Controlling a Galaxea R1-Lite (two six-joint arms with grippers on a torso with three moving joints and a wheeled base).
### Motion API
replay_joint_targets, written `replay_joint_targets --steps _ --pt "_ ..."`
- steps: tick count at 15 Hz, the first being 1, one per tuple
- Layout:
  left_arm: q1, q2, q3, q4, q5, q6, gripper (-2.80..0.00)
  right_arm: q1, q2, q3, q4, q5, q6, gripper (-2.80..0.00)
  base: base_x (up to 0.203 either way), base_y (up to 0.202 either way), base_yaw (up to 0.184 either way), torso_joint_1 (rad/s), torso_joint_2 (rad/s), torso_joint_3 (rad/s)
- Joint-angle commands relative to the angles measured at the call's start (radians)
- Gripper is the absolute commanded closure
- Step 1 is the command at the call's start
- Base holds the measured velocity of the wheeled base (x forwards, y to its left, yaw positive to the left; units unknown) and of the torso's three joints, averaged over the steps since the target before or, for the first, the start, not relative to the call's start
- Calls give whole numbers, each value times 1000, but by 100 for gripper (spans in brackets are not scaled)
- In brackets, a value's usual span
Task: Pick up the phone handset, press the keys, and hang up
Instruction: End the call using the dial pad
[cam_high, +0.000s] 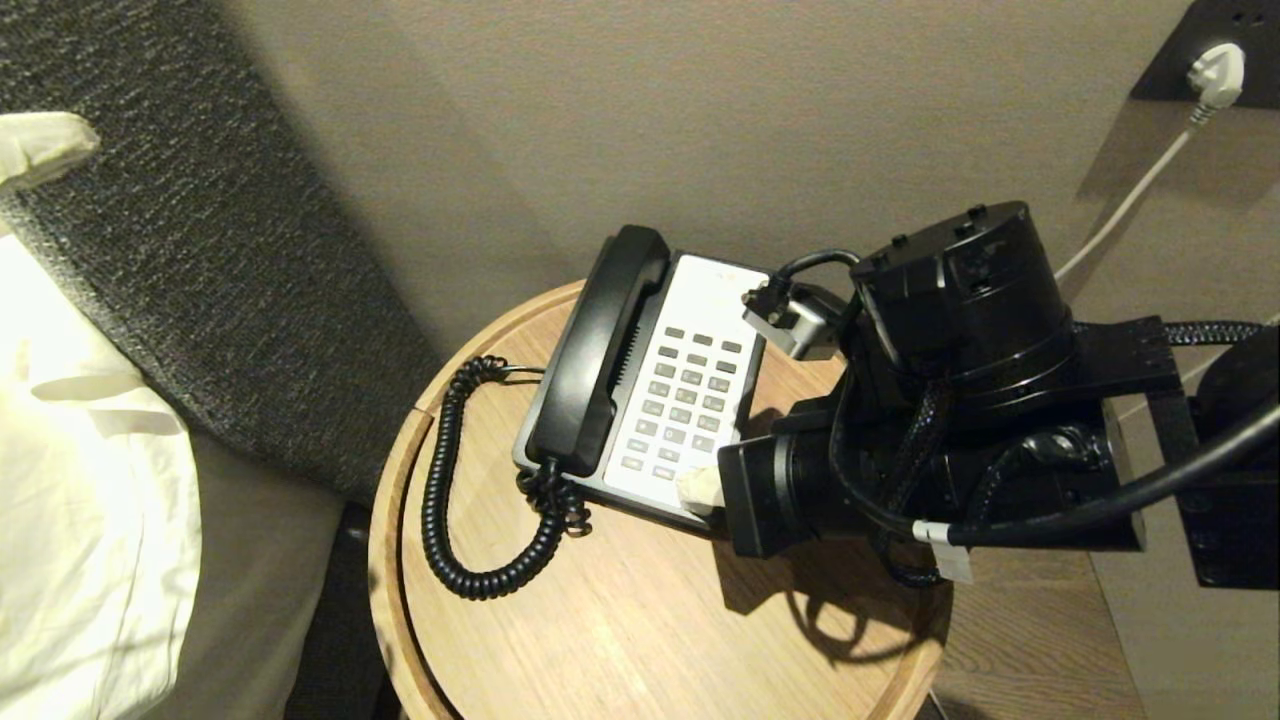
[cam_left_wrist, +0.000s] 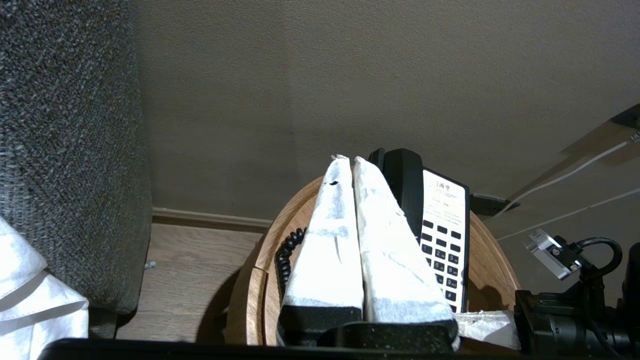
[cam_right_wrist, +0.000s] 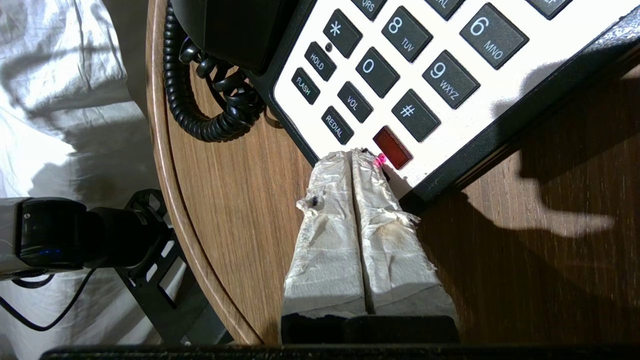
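- The long, glossy black curved plastic phone handset (cam_high: 600, 350) lies in its cradle on the left side of the black-and-white phone base (cam_high: 690, 380), its black coiled cord (cam_high: 450, 480) looping over the round wooden desk (cam_high: 620, 630).
- The right tool (cam_right_wrist: 357, 155), its tape-wrapped fingers pressed together and empty, has its tips at the base's near corner, beside the red key (cam_right_wrist: 393, 154).
- The left tool (cam_left_wrist: 347, 162), also pressed together and empty, hangs clear of the desk's left side.

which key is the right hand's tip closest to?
The red rectangular key at the keypad's near corner, just below "#". It is the only red key; the rest are dark grey. The shut right hand has its tip beside that key, on the phone base.
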Motion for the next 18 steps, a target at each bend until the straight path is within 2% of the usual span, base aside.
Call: replay_joint_targets --steps 1,8,18 --pt "0 -3 3 0 2 -3 0 0 -5 -4 3 -1 4 0 0 0 0 0 0 0" --pt "0 -3 2 18 2 -20 0 2 -61 -3 14 -3 8 0 0 0 0 0 0 0" --pt "0 -6 -10 23 2 -32 0 2 -24 0 10 -4 7 0 0 0 0 0 0 0"
